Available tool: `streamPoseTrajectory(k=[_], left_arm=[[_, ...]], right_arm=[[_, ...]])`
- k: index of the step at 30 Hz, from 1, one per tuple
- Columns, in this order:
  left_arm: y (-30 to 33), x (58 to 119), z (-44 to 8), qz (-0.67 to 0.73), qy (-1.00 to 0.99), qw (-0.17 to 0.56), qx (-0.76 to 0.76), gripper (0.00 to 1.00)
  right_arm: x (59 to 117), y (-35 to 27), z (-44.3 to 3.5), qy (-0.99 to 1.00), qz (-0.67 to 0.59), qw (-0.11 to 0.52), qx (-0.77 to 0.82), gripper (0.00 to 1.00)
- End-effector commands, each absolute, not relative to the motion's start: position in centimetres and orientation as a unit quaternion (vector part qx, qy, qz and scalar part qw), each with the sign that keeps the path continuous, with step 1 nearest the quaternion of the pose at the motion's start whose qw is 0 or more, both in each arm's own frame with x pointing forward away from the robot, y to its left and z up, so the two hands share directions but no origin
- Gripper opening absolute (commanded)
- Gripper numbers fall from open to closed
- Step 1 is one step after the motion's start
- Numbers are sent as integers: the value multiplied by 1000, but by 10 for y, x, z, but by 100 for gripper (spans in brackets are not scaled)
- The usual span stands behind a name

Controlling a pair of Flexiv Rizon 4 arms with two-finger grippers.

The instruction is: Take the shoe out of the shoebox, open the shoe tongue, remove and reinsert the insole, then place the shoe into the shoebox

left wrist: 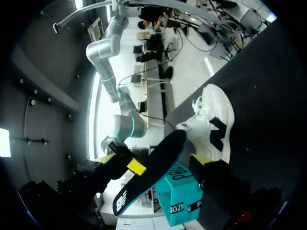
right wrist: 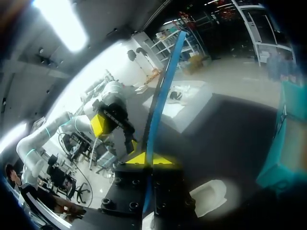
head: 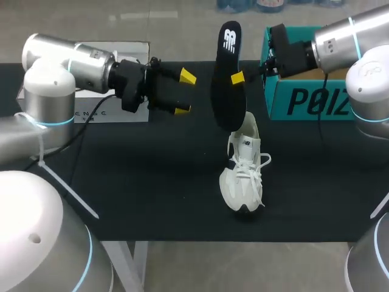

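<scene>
A black insole hangs upright in the air above the white shoe, which lies on the black table. My right gripper is shut on the insole's edge; in its wrist view the two yellow tips pinch the insole, seen edge-on. Just left of the insole, apart from it, my left gripper is open and holds nothing. The left wrist view has the insole ahead, with the shoe beyond it. The teal shoebox stands at the back right.
A white box lies at the back left under my left arm. The shoe lies below my right gripper, and the teal box is beside it. Black table stretches in front of the shoe.
</scene>
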State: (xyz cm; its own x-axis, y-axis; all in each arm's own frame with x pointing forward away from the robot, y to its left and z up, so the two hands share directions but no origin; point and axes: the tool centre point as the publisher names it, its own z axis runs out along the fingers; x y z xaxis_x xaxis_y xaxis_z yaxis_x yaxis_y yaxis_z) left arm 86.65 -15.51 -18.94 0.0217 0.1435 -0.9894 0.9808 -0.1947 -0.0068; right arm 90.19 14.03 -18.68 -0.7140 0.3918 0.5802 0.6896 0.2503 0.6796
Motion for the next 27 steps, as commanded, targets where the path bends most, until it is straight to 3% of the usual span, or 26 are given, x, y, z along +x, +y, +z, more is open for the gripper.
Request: streamPoseTrajectory(k=[1,27], left_arm=[[-145,838,-194,-493,497,443,560,100],[-147,838,-193,-495,496,443,559,100]], right_arm=[[897,138,-187,-774,-499,132,-366,0],[896,137,-186,-772,-501,131,-369,0]])
